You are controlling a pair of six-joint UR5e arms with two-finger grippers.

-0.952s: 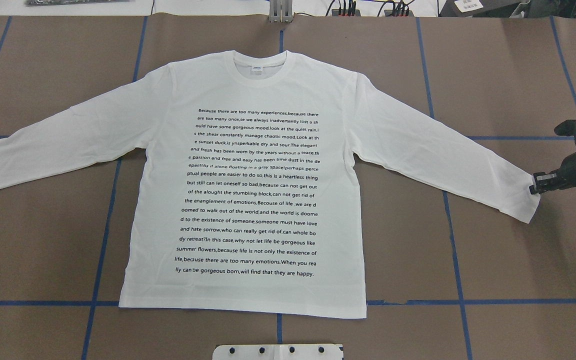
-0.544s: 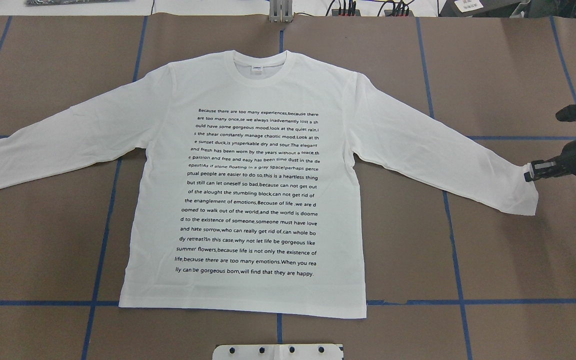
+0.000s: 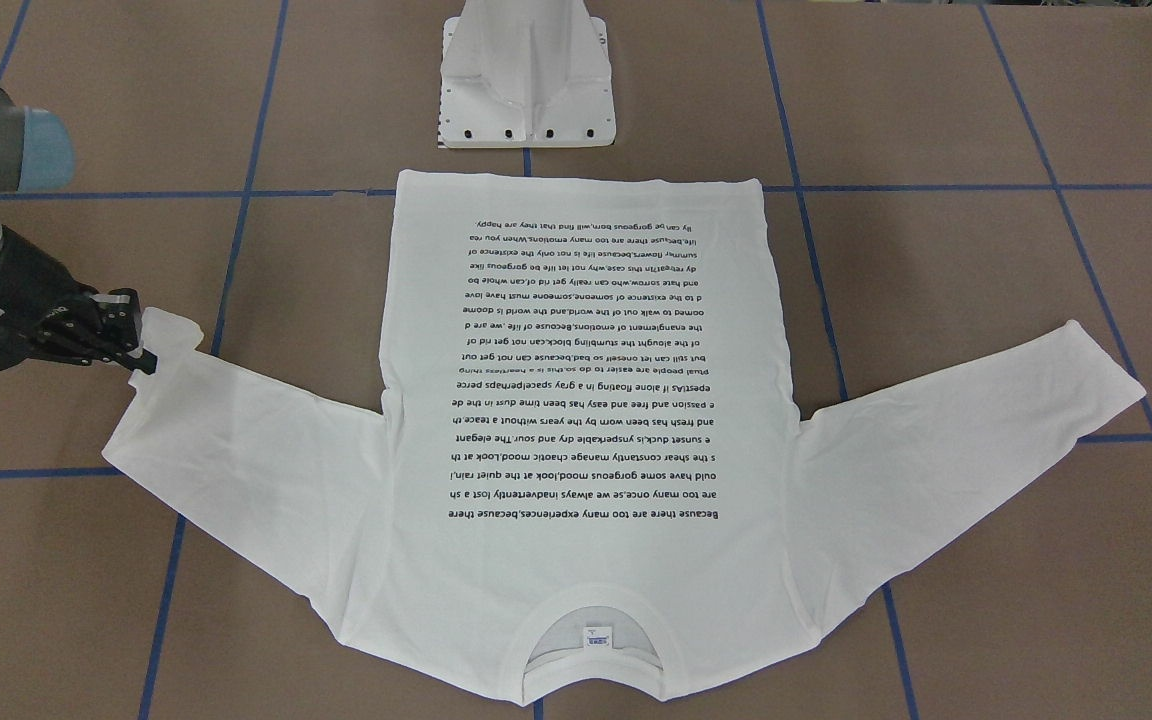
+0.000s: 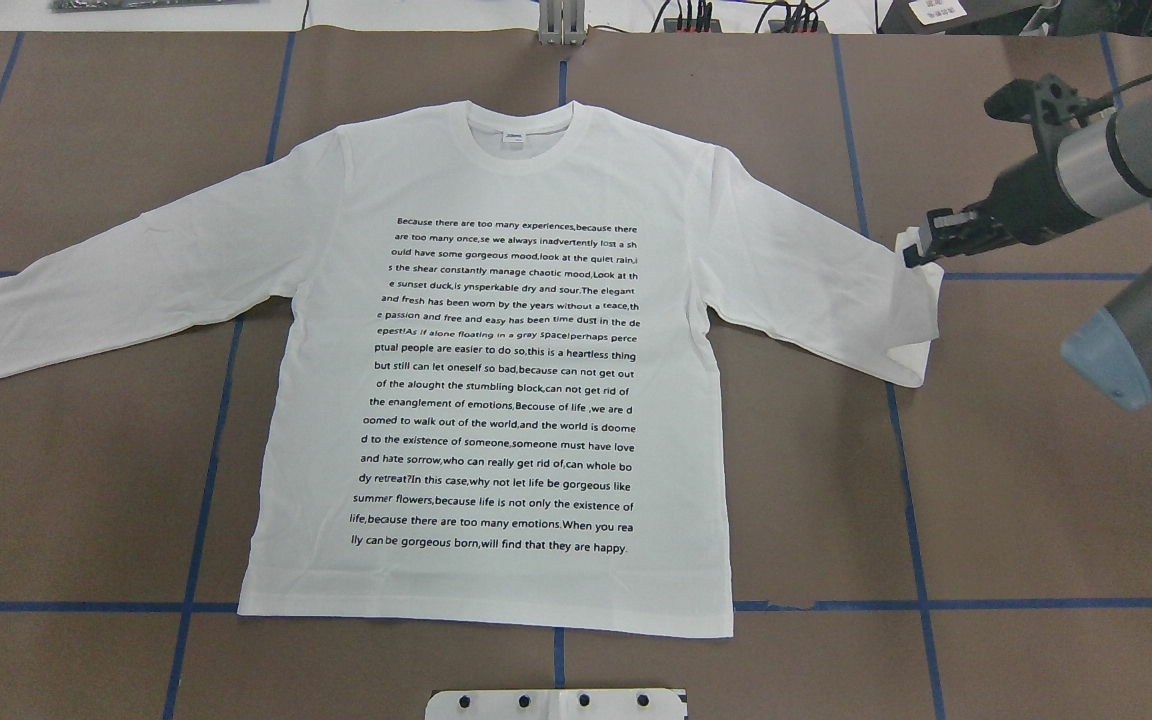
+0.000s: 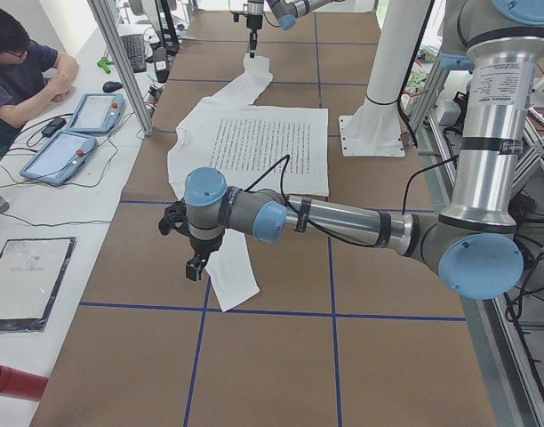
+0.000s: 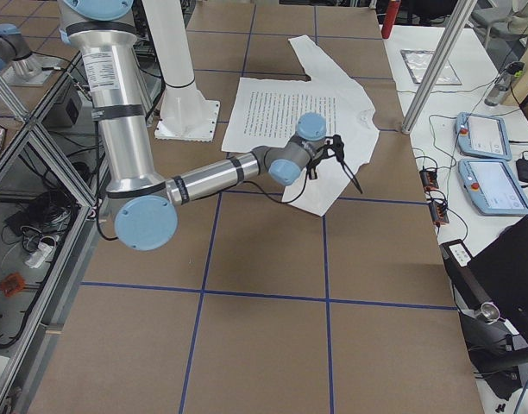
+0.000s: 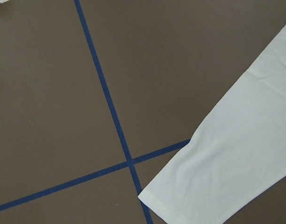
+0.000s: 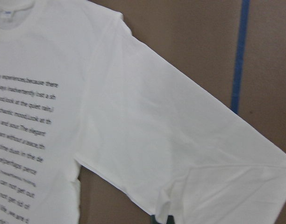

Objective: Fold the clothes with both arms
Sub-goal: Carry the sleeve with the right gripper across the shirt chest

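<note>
Stand: the white pedestal sits nearest the robot, just clear of the shirt's bottom edge.
Hem: the hem lies flat and straight on the brown table, not turned up, so no fold of the lower half has begun.
Body: the shirt is spread print side up in the middle of the table, smooth, with both side edges still out at full width.
Left sleeve: the left sleeve stretches out flat toward the robot's left, and its cuff rests on the table beside a crossing of blue tape; nothing has been done to it.
Left gripper: the left gripper points down over that cuff. It shows only in the side view, well clear of the cloth, so I cannot tell how far its jaws are parted.
Right sleeve: the right sleeve is the one part in motion. Its outer end is raised off the table and bent back toward the shoulder.
Right gripper: the right gripper has its jaws pinched closed on the cuff corner, holding it in the air.
Collar: the collar, farthest from the robot, lies flat with its label showing.
Stage: I judge this to be the first fold, barely started. The right sleeve has yet to be laid across the chest, and the left sleeve and every body fold remain.
</note>
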